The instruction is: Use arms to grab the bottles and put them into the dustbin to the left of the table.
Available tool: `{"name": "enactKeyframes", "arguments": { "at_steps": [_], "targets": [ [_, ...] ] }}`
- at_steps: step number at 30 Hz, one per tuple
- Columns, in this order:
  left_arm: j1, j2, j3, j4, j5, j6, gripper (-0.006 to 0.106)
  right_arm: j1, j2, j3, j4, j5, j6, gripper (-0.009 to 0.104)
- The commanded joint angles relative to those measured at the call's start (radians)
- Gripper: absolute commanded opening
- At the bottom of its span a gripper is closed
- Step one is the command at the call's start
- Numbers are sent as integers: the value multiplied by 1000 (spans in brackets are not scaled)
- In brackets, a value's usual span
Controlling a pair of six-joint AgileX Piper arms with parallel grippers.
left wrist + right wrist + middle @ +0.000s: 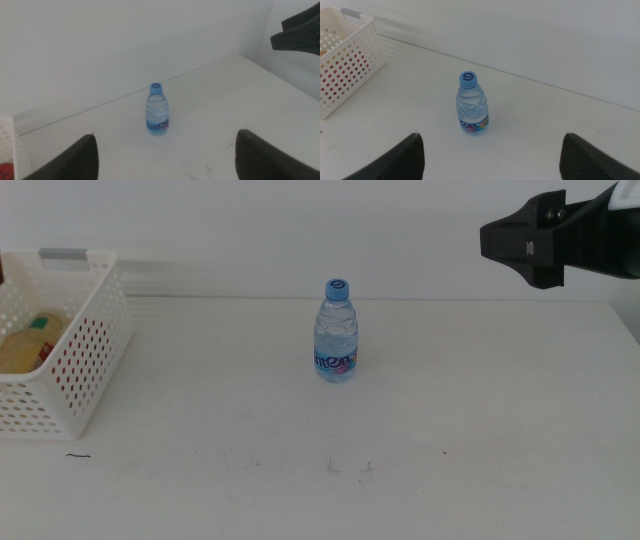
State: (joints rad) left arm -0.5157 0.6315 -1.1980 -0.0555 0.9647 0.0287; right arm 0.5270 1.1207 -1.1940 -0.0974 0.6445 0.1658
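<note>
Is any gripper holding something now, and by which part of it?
Nothing is held. Both the left gripper and right gripper are open and empty; the water bottle stands alone on the table.

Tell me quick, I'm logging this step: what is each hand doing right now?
Left hand: open, holding nothing, facing the water bottle.
Right hand: open, holding nothing, raised over the table's right side.

- The clear plastic water bottle with a blue cap [337, 331], mid-frame, wears a band label [157, 126]; its dark blue lettering is only partly readable.
- No other text is visible.
</note>
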Motion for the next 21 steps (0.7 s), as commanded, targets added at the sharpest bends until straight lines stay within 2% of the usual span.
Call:
{"name": "enactKeyframes", "arguments": {
  "at_steps": [1, 4, 7, 9, 11, 15, 18, 21],
  "targets": [
    [-3, -4, -8, 16, -15, -3, 94, 1, -4, -2, -4, -13, -7, 90],
    [-3, -13, -8, 88, -12, -1, 94, 1, -4, -2, -4, -13, -7, 90],
    [-3, -24, 49, 90, -41, -12, 94, 1, -4, -2, -6, -13, -7, 90],
    [-3, -26, 152, 88, -155, -12, 94, 1, -4, -2, -6, -13, -7, 90],
    [-3, -26, 313, 66, -350, -8, 94, 1, -4, -2, -6, -13, -7, 90],
    [-5, -3, 693, -12, -965, -8, 94, 1, -4, -2, -6, -13, -7, 90],
    [-22, 56, 910, -31, -1275, -29, 94, 1, -4, -2, -6, -15, -7, 90],
    [-24, 138, 1037, -31, -1459, -59, 94, 1, -4, -2, -2, -15, -7, 90]
  ]
}}
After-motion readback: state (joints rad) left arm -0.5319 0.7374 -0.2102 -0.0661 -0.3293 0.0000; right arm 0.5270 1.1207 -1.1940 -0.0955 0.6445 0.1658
